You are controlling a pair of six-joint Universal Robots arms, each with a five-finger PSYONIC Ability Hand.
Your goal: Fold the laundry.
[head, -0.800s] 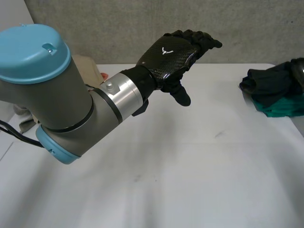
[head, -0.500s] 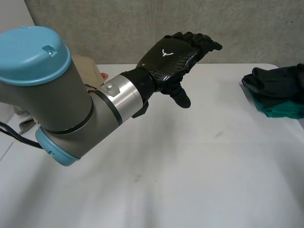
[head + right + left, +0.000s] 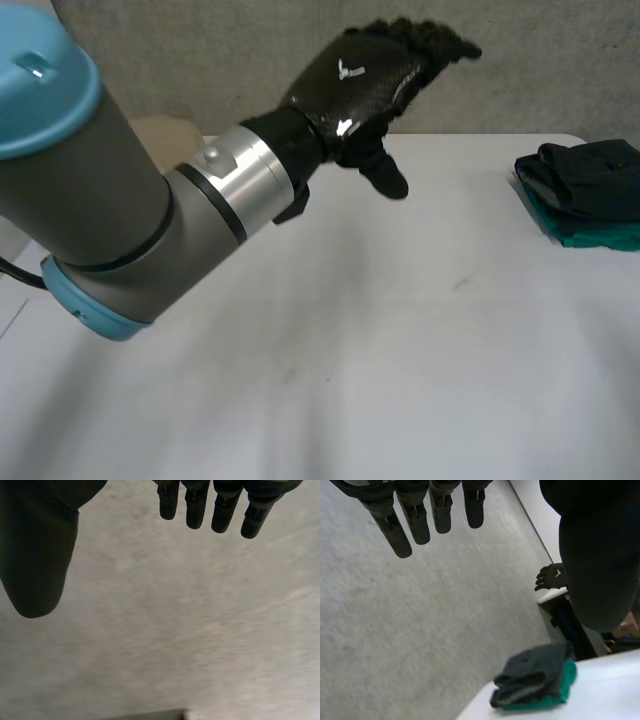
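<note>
A folded stack of clothes (image 3: 585, 195), a dark piece on top of a green one, lies at the table's far right edge. My left hand (image 3: 360, 85) is raised high over the table's back middle, well left of the stack, open with nothing in it. The left wrist view has its straight fingers (image 3: 395, 527) and thumb (image 3: 595, 555) above the same stack (image 3: 535, 682). Beyond the stack, off the table, my right hand (image 3: 550, 577) shows small. In the right wrist view my right hand (image 3: 40, 545) is open and empty over a grey surface.
The white table (image 3: 400, 350) spreads bare across the middle and front. My left arm (image 3: 90, 220) covers the table's left part. A beige thing (image 3: 165, 130) sits behind that arm at the back left. A grey wall (image 3: 550, 60) runs behind the table.
My left arm and hand have risen. The clothes stack on the right has settled flatter, and the dark shape that was at its right edge is gone.
</note>
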